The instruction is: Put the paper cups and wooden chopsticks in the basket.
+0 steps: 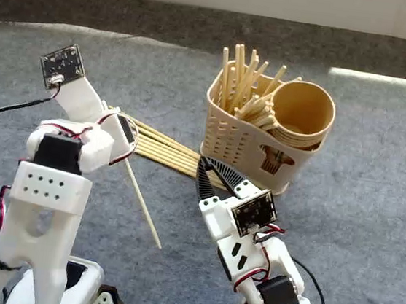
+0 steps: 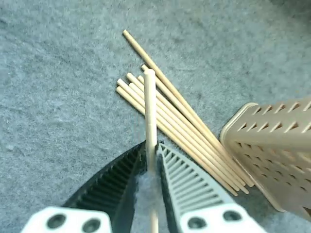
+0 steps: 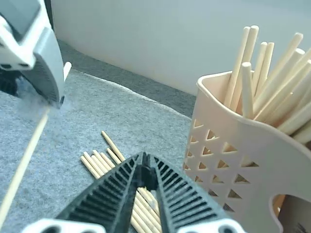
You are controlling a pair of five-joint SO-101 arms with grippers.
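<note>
Left gripper: clamped on 1 wooden chopstick, above the loose chopsticks;
Right gripper: jaws together, beside the basket

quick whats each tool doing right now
Left tool: shut on a wooden chopstick.
Right tool: shut, nothing visibly held.

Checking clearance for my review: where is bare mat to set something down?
Bare mat lies right of the basket and left of the left gripper. Crowded: loose chopsticks between the basket, the right gripper and the held chopstick.
</note>
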